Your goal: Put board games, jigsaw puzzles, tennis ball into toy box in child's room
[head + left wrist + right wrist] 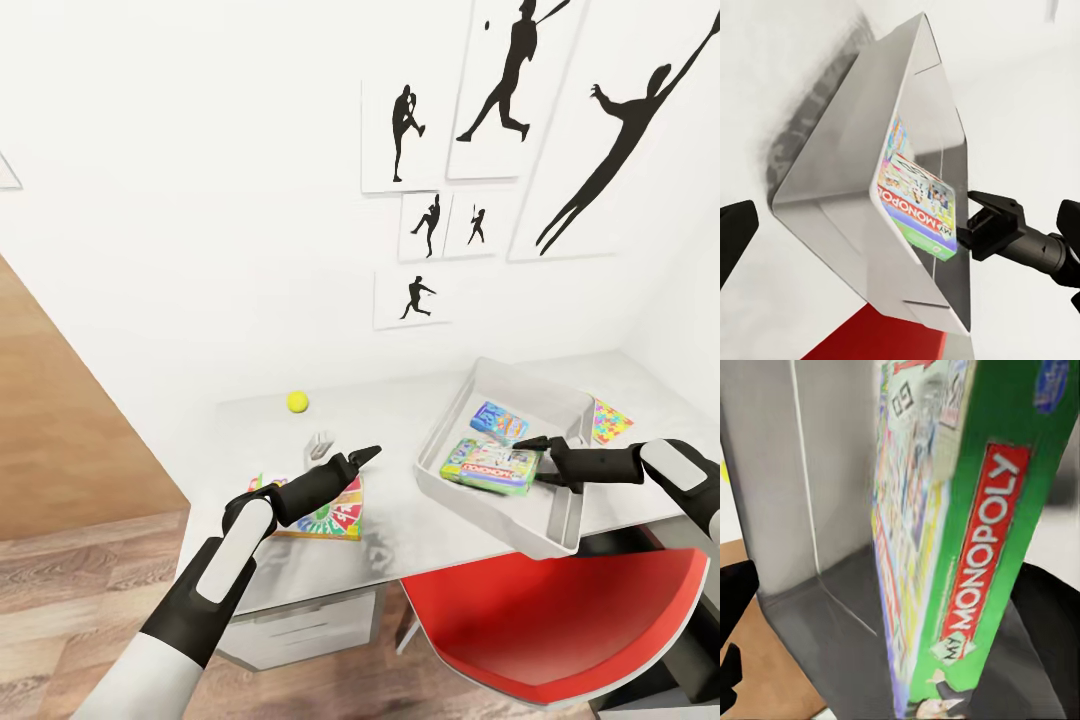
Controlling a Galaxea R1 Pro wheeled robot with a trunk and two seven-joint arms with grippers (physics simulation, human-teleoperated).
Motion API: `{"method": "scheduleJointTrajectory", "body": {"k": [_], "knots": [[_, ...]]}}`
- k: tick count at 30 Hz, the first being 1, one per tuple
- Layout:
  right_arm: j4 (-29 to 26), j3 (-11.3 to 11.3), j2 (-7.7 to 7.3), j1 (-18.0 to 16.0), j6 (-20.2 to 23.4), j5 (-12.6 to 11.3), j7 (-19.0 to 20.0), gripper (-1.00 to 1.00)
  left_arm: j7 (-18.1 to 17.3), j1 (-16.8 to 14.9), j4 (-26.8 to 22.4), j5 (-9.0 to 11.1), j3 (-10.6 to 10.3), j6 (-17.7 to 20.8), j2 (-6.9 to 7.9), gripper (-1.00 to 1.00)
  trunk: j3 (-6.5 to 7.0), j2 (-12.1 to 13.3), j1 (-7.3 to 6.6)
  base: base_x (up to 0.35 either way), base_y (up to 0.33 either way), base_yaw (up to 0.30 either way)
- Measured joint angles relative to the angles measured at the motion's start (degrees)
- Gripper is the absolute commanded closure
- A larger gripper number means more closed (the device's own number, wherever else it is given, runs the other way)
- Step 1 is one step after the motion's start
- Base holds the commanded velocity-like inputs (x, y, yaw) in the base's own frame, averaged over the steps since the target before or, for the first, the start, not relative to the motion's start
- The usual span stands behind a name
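Observation:
The pale grey toy box (pixel 563 520) stands on the table (pixel 420 520), its near corner out over the front edge. Inside lie a blue board game (pixel 497 420) and the white-green Monopoly board game (pixel 490 466). My right gripper (pixel 537 460) reaches into the box, open, with the Monopoly box (pixel 982 547) between its spread fingers. From the left wrist view the toy box (pixel 847 150), the Monopoly box (pixel 919 199) and the right gripper (pixel 971 221) all show. My left gripper (pixel 365 455) hovers open above the yellow-green-red board game (pixel 335 517). The tennis ball (pixel 297 401) sits near the wall. One jigsaw puzzle (pixel 610 420) lies right of the box.
A red chair (pixel 560 620) is tucked under the table's front edge below the toy box. A small grey object (pixel 320 443) stands between the ball and my left gripper. A multicoloured corner (pixel 260 483) shows beside my left forearm. Silhouette prints (pixel 500 90) hang on the wall.

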Motion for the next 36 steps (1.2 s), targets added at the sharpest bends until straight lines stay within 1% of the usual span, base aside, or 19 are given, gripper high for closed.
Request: {"method": "scheduleJointTrajectory", "body": {"k": [10, 21, 26, 30, 32, 35, 36], "knots": [[0.01, 0.03, -0.06, 0.0, 0.0, 0.02, -0.01, -1.0, 0.0, 0.0, 0.0, 0.0, 0.0, 0.0, -0.01, -1.0, 0.0, 0.01, 0.0, 0.0, 0.0, 0.0], [-0.33, 0.12, -0.07, -0.27, 0.0, 0.71, -0.09, -1.0, 0.0, 0.0, -0.03, 0.0, -0.01, 0.0, -0.04, -1.0, -0.01, 0.01, 0.0, 0.0, 0.0, 0.0], [-0.43, 0.12, -0.1, -1.07, 0.0, 0.78, -0.13, -1.0, 0.0, 0.0, -0.03, 0.0, -0.01, 0.02, -0.04, -1.0, -0.01, 0.01, 0.0, 0.0, 0.0, 0.0], [-0.5, 0.11, -0.22, -2.33, 0.0, 0.87, -0.33, -1.0, 0.0, 0.0, -0.03, 0.0, -0.04, 0.01, -0.04, -1.0, 0.0, 0.01, 0.0, 0.0, 0.0, 0.0], [-0.5, 0.1, -0.26, -3.48, 0.0, 0.94, -1.09, -1.0, 0.0, 0.0, -0.03, 0.0, -0.03, 0.01, -0.04, -1.0, 0.0, 0.01, 0.0, 0.0, 0.0, 0.0], [-0.51, 0.1, -0.28, -5.14, 0.0, 1.03, -3.63, -1.0, 0.0, 0.0, -0.03, 0.0, -0.05, 0.0, -0.04, -1.0, 0.0, 0.01, 0.0, 0.0, 0.0, 0.0], [-0.51, 0.11, -0.28, -5.15, 0.0, 1.08, -3.67, -1.0, 0.0, 0.0, -0.03, 0.0, -0.05, 0.01, -0.04, -1.0, -0.01, 0.01, 0.0, 0.0, 0.0, 0.0]]}}
